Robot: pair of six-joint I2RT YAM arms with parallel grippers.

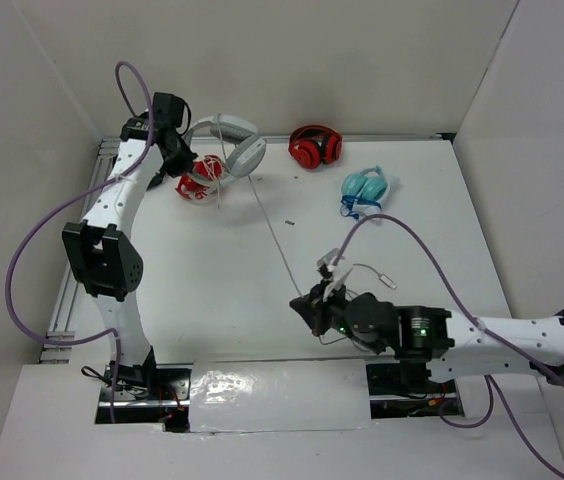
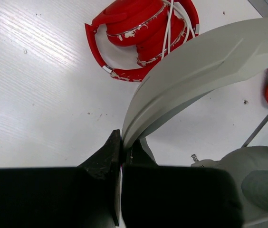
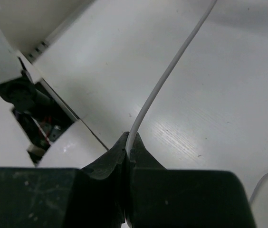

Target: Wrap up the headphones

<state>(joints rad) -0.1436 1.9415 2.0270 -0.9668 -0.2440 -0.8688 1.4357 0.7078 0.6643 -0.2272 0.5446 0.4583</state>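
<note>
Nearest, at the front right of the white table (image 1: pixel 212 290), the right arm lies low and reaches leftward toward the middle. The right gripper (image 3: pixel 127 142) has its black fingers pressed together, pinching a thin grey cable (image 3: pixel 162 80) at their very tips. Just beyond this gripper a short loop of thin wire ends in a small plug (image 1: pixel 390 285) resting on the surface. From the pinch, the cable runs in a long, nearly straight line diagonally away and to the left across the bare middle of the table, up to the large white headphones (image 1: pixel 237 150) at the far left. These headphones are the biggest pair in view. The left arm stands tall along the left side and bends over them. The left gripper (image 2: pixel 121 142) is closed on the edge of their wide pale headband, which curves up and away from the fingertips, with one grey earcup just to the right of the fingers. Touching or just beside them, on the near left, lies a pair of red headphones (image 1: pixel 199 178) with worn, flaking paint. Farther right along the back sits a second red pair (image 1: pixel 314 147), and right of that, a little nearer, small light-blue headphones (image 1: pixel 366 187), both well apart from the grippers
</note>
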